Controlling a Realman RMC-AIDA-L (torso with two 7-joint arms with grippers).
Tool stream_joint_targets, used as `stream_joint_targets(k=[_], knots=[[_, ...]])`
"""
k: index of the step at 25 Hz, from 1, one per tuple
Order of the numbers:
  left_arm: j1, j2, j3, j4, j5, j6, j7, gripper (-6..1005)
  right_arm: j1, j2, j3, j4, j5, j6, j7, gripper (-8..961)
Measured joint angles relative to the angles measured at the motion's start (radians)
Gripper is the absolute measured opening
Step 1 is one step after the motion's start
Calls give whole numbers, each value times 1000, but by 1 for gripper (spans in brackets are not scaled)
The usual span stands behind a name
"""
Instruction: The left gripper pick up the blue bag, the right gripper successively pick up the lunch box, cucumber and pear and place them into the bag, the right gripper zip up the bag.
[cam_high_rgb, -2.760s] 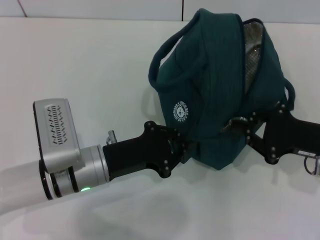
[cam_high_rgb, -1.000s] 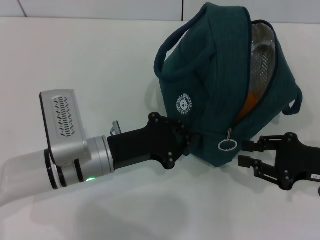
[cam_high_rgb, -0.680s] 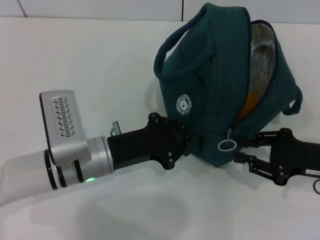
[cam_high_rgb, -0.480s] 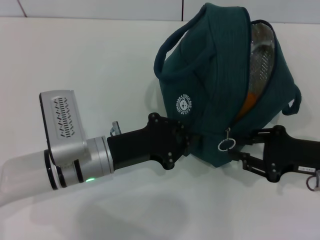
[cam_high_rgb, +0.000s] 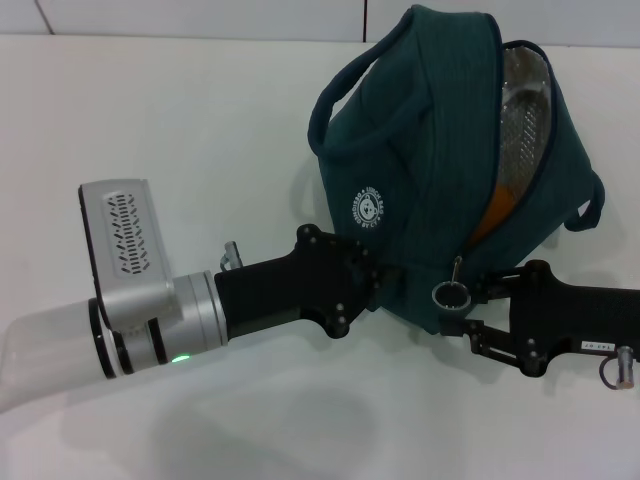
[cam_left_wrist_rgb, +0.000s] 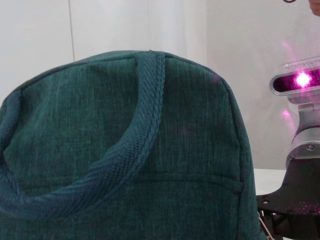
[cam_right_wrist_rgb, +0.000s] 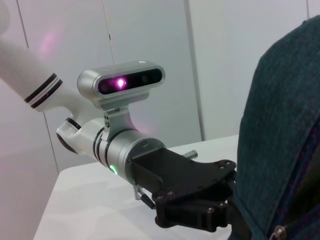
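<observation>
one orange pear (cam_high_rgb: 497, 212) shows inside the blue bag (cam_high_rgb: 420, 170); left claw (cam_high_rgb: 385, 285) clamped on the bag, right claw (cam_high_rgb: 462, 308) apart.

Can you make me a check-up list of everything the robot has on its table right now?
Surface: white table, bare where it shows.
Job's things: blue bag upright, zip still open, silver lining and something orange showing inside; ring pull hanging at the zip's near end. Lunch box, cucumber: not seen.
Clutter: nothing seen.
Grippers: left pincer pressed against the bag's lower side; right pincer open, its fingers either side of the ring pull.
Cables: nothing seen.
Surroundings: pale wall panels behind the table.
</observation>
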Motion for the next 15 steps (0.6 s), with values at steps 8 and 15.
stream_joint_targets(k=[8,15], knots=[[1,0,0,0,0,0,0,53,1,1,3,-14,6,31,-3,245],[5,1,-1,0,0,0,0,53,-3,1,6,-42,15,50,-85,95]])
